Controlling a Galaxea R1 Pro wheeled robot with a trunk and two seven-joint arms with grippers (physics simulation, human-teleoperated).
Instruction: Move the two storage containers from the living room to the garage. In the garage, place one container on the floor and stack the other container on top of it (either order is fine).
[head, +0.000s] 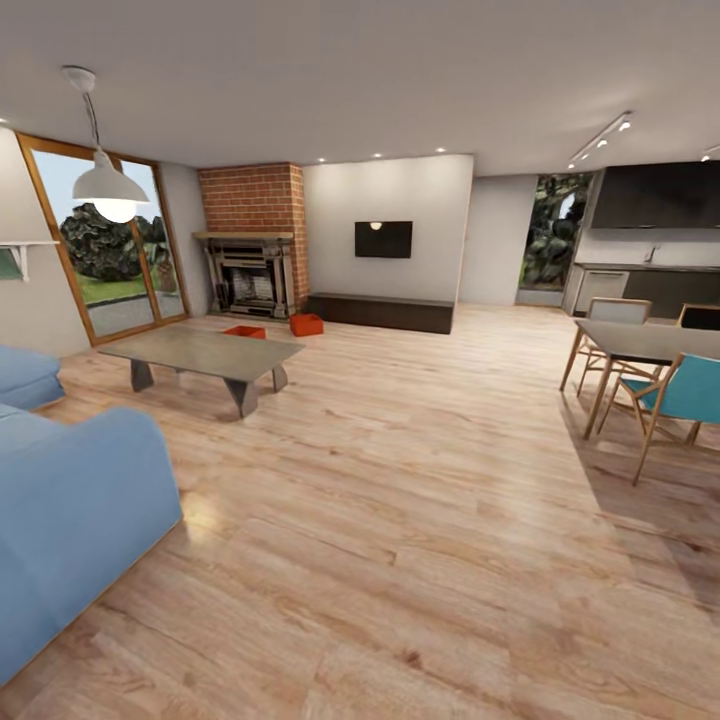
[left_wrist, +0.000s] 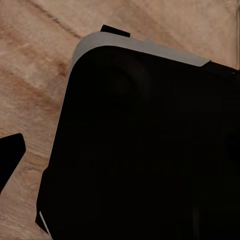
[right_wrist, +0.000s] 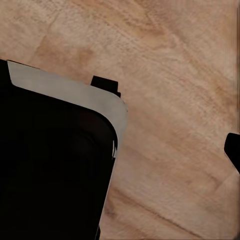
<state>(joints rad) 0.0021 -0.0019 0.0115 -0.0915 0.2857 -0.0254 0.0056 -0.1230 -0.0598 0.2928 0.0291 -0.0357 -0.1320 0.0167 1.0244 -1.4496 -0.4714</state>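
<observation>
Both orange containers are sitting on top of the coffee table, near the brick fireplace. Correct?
Not quite. The head view shows both containers on the wood floor beyond the coffee table, not on top of it. They are indeed near the brick fireplace.

The room is bright and evenly lit: daylight enters through the glass doors (head: 110, 240), with ceiling spots and a glowing hanging lamp (head: 108, 185). The table (head: 645, 342) and chairs cast soft shadows on the glossy wood floor (head: 420, 520). Edges stretch wide-angle; wrist views look soft, blurred
</observation>
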